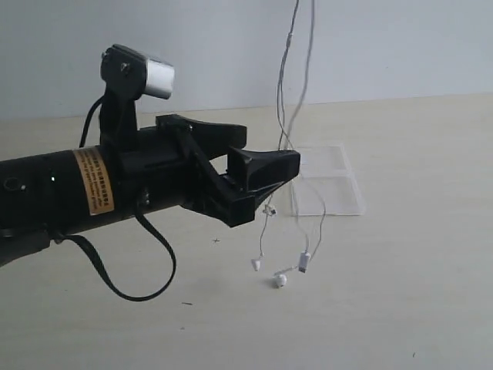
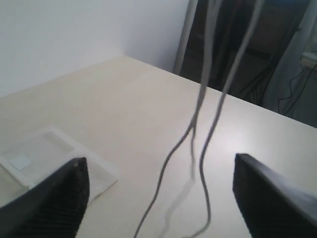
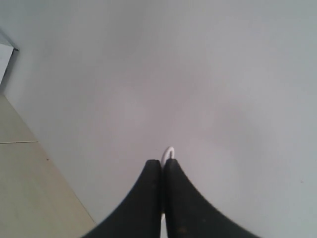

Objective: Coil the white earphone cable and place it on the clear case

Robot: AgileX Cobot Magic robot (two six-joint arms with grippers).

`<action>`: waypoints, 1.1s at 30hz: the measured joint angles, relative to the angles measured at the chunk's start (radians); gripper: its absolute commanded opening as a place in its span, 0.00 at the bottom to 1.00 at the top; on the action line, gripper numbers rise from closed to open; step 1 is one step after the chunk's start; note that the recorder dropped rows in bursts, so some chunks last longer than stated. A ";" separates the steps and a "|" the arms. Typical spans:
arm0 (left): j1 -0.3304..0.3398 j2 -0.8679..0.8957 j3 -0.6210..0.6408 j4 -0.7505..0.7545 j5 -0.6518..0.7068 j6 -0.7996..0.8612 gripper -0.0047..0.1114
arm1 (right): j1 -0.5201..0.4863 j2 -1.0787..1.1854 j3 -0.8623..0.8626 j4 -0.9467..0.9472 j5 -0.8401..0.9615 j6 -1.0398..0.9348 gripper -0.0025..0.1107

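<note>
The pale table [image 1: 400, 308] ran off the sides and bottom of the exterior view, and the black left arm [image 1: 46, 193] was cut off at the left border. The right gripper [image 3: 162, 161] sat somewhere above that frame, out of sight. Only its own wrist view showed it, fingers pressed together with a tiny white loop of wire pinched at the tips. From the top of the exterior view the white earphone cable [image 1: 291, 36] dropped as two thin grey-white strands, passing right by the left gripper [image 1: 269, 148] at centre frame. That gripper stood spread wide, and in its wrist view the blurred strands hung down between the two dark fingers [image 2: 44, 203], touching neither. The clear case [image 1: 327, 181] lay flat on the table, right of centre behind the cable, two transparent panels side by side with its left edge partly hidden by the finger. Below centre, the earbuds [image 1: 280, 280] and a small plug [image 1: 303, 264] dangled down by the tabletop; whether they touched it was hard to tell.
</note>
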 measured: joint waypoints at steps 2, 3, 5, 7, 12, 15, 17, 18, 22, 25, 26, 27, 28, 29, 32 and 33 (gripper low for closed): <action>-0.014 0.007 -0.013 0.004 0.000 0.000 0.70 | 0.000 0.000 0.000 -0.007 0.000 0.000 0.02; -0.018 0.011 -0.018 0.004 -0.002 0.000 0.70 | 0.000 0.000 0.000 -0.009 0.000 0.000 0.02; -0.022 0.018 -0.030 0.005 -0.004 0.000 0.70 | 0.000 0.000 0.000 -0.011 0.000 0.000 0.02; -0.022 0.028 -0.044 0.005 -0.005 0.000 0.70 | 0.000 0.000 0.000 -0.011 0.000 0.000 0.02; -0.024 0.067 -0.075 0.005 -0.006 -0.002 0.70 | 0.000 0.000 0.000 -0.011 0.000 0.000 0.02; -0.024 0.099 -0.092 0.005 -0.007 -0.004 0.70 | 0.000 0.000 0.000 -0.011 0.000 0.000 0.02; -0.029 0.121 -0.101 0.005 -0.007 -0.006 0.70 | 0.000 0.000 0.000 -0.011 0.000 0.000 0.02; -0.029 0.131 -0.108 0.005 -0.007 -0.006 0.70 | 0.000 0.000 0.000 -0.011 0.000 0.000 0.02; -0.034 0.154 -0.135 0.005 -0.009 -0.014 0.54 | 0.000 0.000 0.000 -0.011 0.000 0.000 0.02; -0.036 0.162 -0.149 0.006 -0.009 -0.041 0.20 | 0.000 0.000 0.000 -0.011 0.000 0.000 0.02; -0.036 0.164 -0.150 0.007 -0.009 -0.048 0.05 | 0.000 0.000 0.000 -0.011 0.000 0.000 0.02; -0.036 0.164 -0.150 0.009 -0.009 -0.054 0.05 | 0.000 0.000 0.000 -0.011 0.000 0.000 0.02; -0.036 0.164 -0.150 0.009 -0.009 -0.054 0.04 | 0.000 -0.002 0.000 -0.019 0.000 0.012 0.02; -0.036 0.164 -0.151 0.009 -0.009 -0.058 0.04 | 0.000 -0.009 0.000 -0.081 0.002 0.058 0.02; -0.037 0.138 -0.151 0.012 0.011 -0.058 0.04 | 0.000 -0.056 0.000 -0.390 0.090 0.326 0.02; -0.037 0.100 -0.151 0.012 0.032 -0.058 0.04 | 0.000 -0.088 0.000 -0.588 0.179 0.517 0.02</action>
